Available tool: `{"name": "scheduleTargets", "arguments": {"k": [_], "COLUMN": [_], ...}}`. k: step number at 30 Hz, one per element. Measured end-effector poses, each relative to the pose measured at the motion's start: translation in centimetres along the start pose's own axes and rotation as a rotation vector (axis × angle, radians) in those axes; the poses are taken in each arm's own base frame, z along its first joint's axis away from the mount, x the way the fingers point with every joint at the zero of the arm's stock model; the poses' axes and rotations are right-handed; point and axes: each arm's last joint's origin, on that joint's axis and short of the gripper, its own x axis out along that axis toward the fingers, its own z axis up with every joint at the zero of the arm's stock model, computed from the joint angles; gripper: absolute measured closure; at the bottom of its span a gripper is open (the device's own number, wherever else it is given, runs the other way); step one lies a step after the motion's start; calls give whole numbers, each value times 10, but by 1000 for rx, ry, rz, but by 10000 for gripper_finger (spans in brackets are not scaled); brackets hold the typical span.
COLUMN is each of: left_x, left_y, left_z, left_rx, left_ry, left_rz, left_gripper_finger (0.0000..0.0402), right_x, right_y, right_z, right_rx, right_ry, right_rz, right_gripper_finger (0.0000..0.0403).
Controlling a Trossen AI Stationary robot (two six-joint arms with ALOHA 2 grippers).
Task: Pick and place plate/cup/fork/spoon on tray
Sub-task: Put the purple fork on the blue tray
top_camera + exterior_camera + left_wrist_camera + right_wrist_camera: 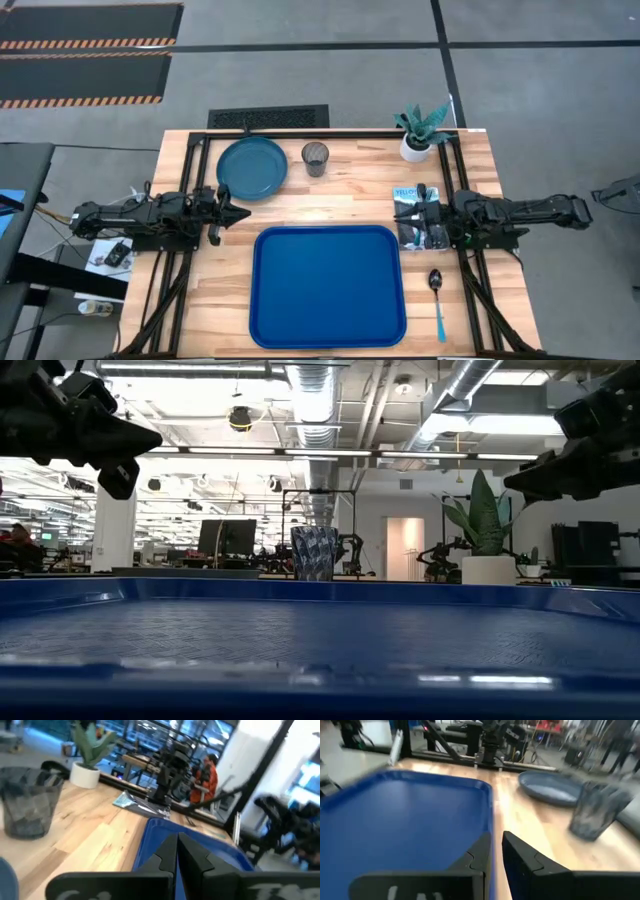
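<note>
My left gripper point(243, 213) and right gripper point(398, 213), the left shut and the right slightly open, at opposite table edges, flanking the tray point(327, 285).

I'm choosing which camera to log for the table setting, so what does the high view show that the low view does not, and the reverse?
Only the high view shows the spoon lying on the table right of the tray, the whole plate beside the cup, and both arms at the table's sides, the left gripper shut and the right gripper nearly shut. Only the low view shows the room behind the table. Both show the tray, the cup and the potted plant. The fork shows in neither.
</note>
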Motion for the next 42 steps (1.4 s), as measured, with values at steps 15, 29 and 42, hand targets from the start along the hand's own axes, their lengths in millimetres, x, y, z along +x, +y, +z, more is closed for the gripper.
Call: {"name": "scheduleTargets", "arguments": {"k": [15,29,42], "left_x": [-1,-8,-9], "left_y": [2,-1,-42], "left_z": [7,36,136], "left_rx": [-568,-741,-412], "left_ry": [-144,-577,-734], "left_rz": [89,104,181], "left_gripper_finger": [401,391,244], "right_x": [0,-28,-40], "right_y": [-4,-18,-45], "right_z": [9,81,203], "right_rx": [86,597,385], "right_ry": [-95,-721,-509], "right_rz": [-62,-53,-381], "right_gripper_finger": [330,330,331]}}
